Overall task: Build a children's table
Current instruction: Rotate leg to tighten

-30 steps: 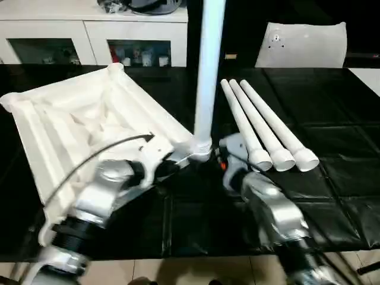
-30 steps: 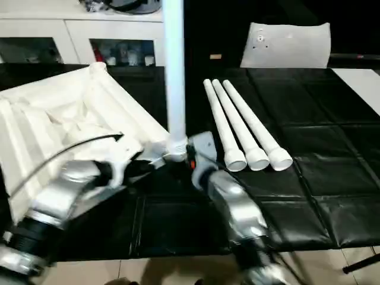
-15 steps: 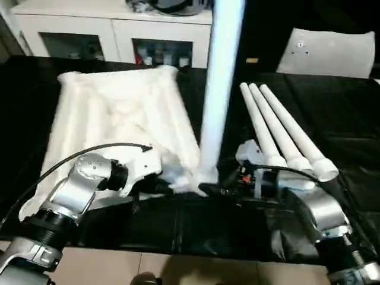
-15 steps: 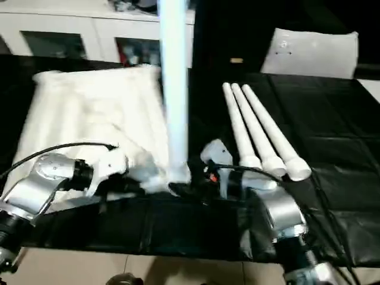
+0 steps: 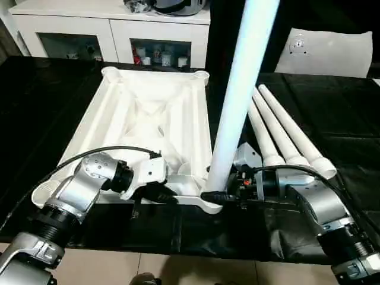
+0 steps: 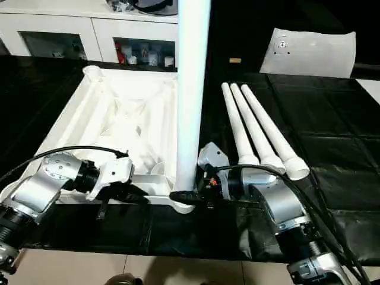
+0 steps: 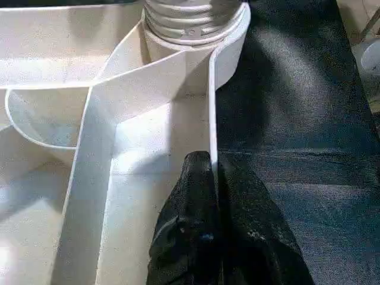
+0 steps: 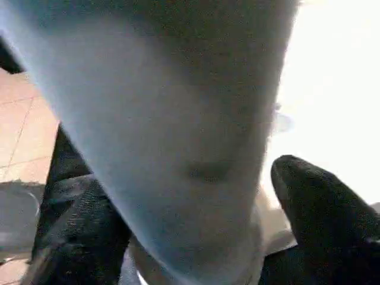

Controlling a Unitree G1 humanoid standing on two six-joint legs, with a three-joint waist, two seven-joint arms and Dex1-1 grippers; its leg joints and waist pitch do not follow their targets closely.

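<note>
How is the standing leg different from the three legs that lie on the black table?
The standing leg is upright, its lower end seated in a corner socket of the table top; the three loose legs lie flat, side by side, on the black table, joined to nothing. The right gripper has its fingers on either side of the standing leg's base; no gripper is at the loose legs. All four are long white tapered tubes.

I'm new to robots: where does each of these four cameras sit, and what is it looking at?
Left eye view: on the head, looking down at the table top, both silver forearms in view.
Right eye view: same scene, slightly shifted.
Left wrist view: along the left gripper, fingers pinching the top's rim.
Right wrist view: along the right gripper, fingers either side of the upright leg.
All share that leg's corner socket.
</note>
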